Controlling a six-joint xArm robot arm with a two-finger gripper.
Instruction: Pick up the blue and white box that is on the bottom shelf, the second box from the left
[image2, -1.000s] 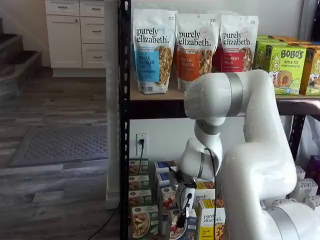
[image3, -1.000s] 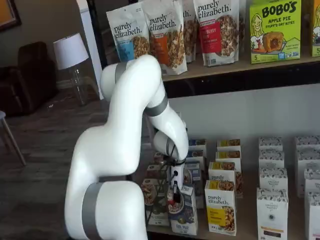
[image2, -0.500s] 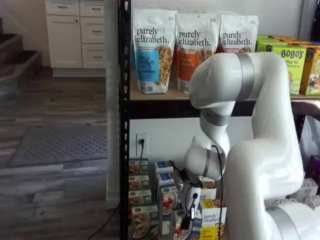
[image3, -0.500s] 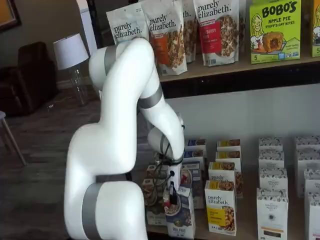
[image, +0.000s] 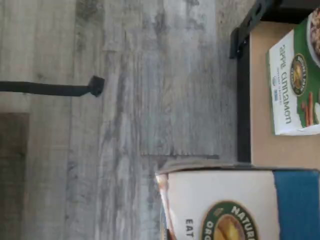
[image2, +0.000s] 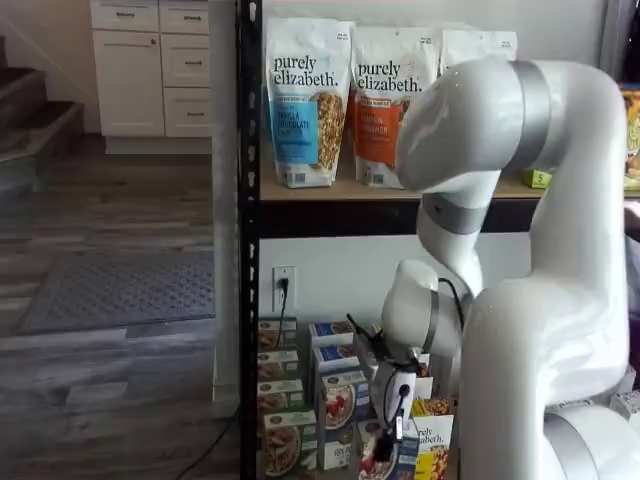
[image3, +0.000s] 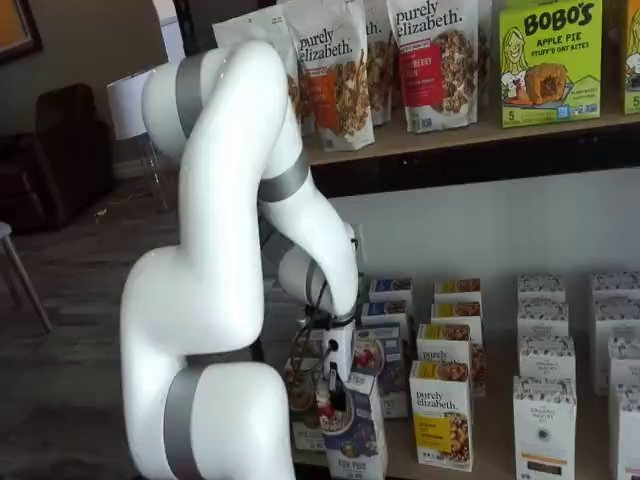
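Carton, blue and white box (image3: 352, 432): small upright cardboard pack, blue upper part, white lower part, printed bowl of granola with red berries. Location: front of the bottom shelf (image3: 500, 462), in both shelf views appearing tipped slightly forward of its row, between the green and white box (image2: 283, 443) and the yellow and white "purely elizabeth" box (image3: 441, 414). In the wrist view its white face fills the near foreground, with the green carton beyond on the shelf board. Gripper (image3: 337, 386): black fingers closed on the carton's top edge. Handling, by judgement: light, stiff enough but crushable at the panels; glossy print likely slippery. Best hold: across the narrow top, near the folded flaps, where the board is doubled. Top grip invites swinging.
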